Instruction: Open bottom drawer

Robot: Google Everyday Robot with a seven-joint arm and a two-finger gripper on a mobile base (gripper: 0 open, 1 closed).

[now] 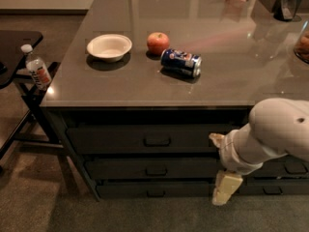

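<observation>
Bottom drawer (pixel 125 190): lowest front, 6 o'clock below the counter (pixel 231 81); handle (pixel 155 193) central.
Gripper (pixel 226 190): at the drawer's 3 o'clock end, apart from the handle; fingers apart.
I'd shift toward 9 o'clock, catch the handle, pull straight.
Bowl (pixel 109 46), apple (pixel 158 42), can (pixel 181 62): on the counter, no obstruction.
Bottle (pixel 37 70): 9 o'clock.

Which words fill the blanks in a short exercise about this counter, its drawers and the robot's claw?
1. The soda can lies on its ____ on the counter.
2. Between the white bowl and the can sits a red ____.
3. The bottom drawer is fully ____.
4. In the picture, the claw hangs low, to the ____ of the bottom drawer's handle.
Missing words: side; apple; closed; right.
</observation>
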